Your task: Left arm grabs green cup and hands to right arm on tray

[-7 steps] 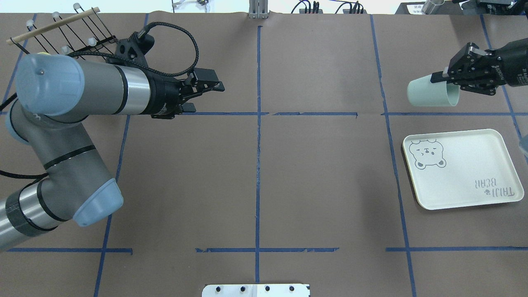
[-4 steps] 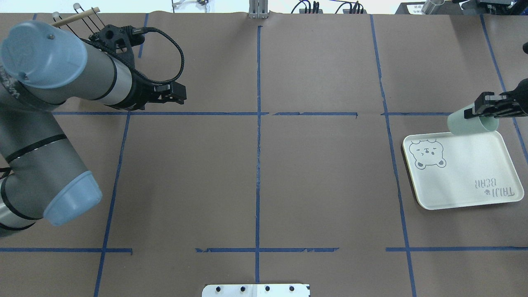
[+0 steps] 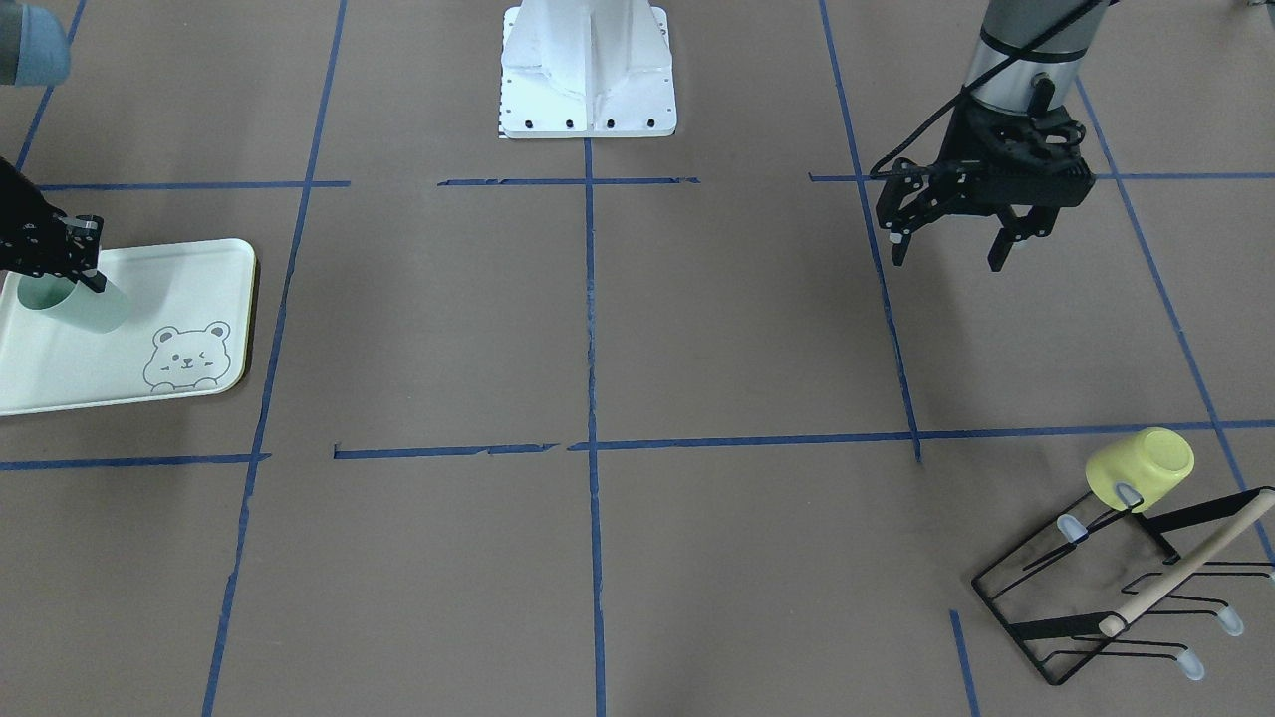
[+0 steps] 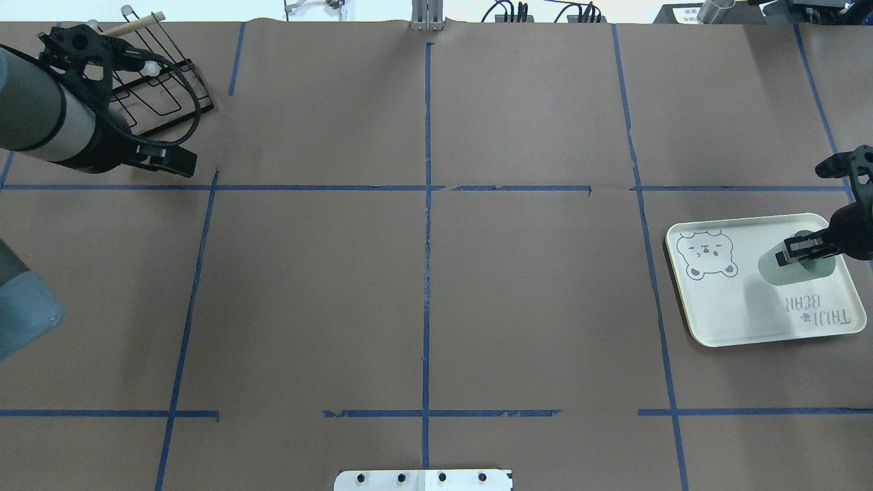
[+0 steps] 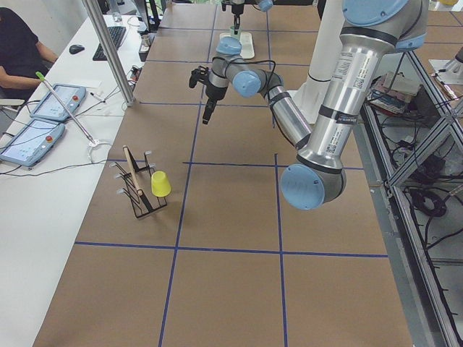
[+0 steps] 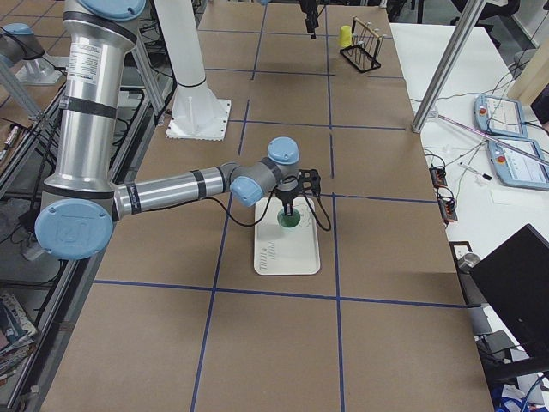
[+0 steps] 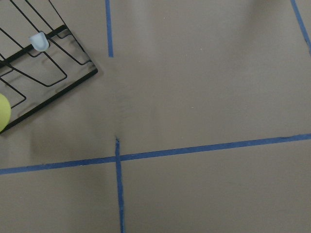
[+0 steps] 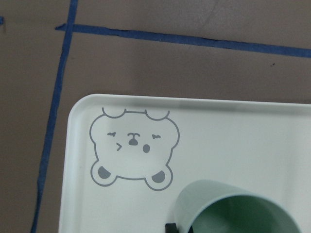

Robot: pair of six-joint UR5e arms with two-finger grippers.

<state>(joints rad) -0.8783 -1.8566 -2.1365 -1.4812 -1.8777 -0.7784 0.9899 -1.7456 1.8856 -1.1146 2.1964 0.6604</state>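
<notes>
My right gripper (image 4: 796, 252) is shut on the rim of the green cup (image 4: 784, 271), one finger inside and one outside. It holds the cup tilted, low over the tray (image 4: 736, 307), between the bear drawing and the lettering. I cannot tell whether the cup touches the tray. The front-facing view shows the same cup (image 3: 85, 309) on the tray (image 3: 159, 279). The right wrist view shows the cup's mouth (image 8: 238, 211) beside the bear on the tray (image 8: 243, 141). My left gripper (image 3: 946, 261) is open and empty, pointing down above the bare table near the rack.
A black wire rack (image 3: 1116, 588) with a wooden bar stands at the table's far left corner, with a yellow cup (image 3: 1141, 466) hung on it. The rack (image 7: 43, 82) fills the left wrist view's upper left. The robot's white base plate (image 3: 588, 80) is at mid table edge.
My right gripper carried the green cup from beyond the tray's far edge to low over the tray. My left arm pulled back to the left, toward the rack, still open.
</notes>
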